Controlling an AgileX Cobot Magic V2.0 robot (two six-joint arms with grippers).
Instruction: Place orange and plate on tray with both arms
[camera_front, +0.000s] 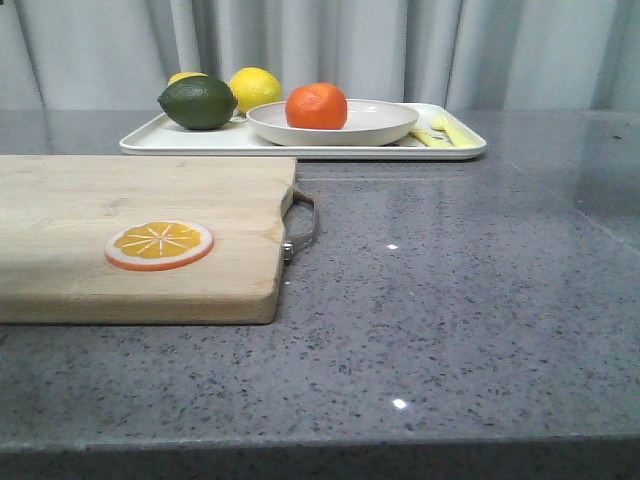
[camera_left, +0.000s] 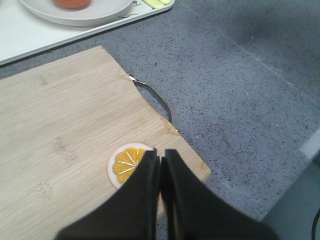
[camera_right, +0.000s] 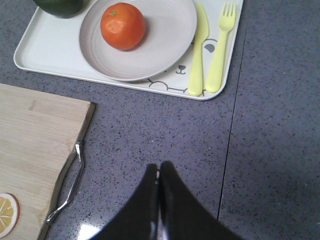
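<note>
Two claws are visible only from their own wrist cameras, each with jaws pressed together and holding nothing. Left claw (camera_left: 160, 156) hangs over the wooden cutting board (camera_front: 120, 240), above an orange slice (camera_front: 159, 244) lying on it. Right claw (camera_right: 159, 170) hangs over bare grey counter (camera_front: 460, 290), right of the board's metal handle (camera_front: 303, 225). Far across the counter, the orange (camera_front: 316, 106) sits in the plate (camera_front: 375, 125), which rests on the white tray (camera_front: 200, 140). An avocado (camera_front: 198, 102) and lemons (camera_front: 256, 88) occupy the tray's left part; a yellow knife (camera_right: 199, 50) and fork (camera_right: 220, 47) lie at its right.
</note>
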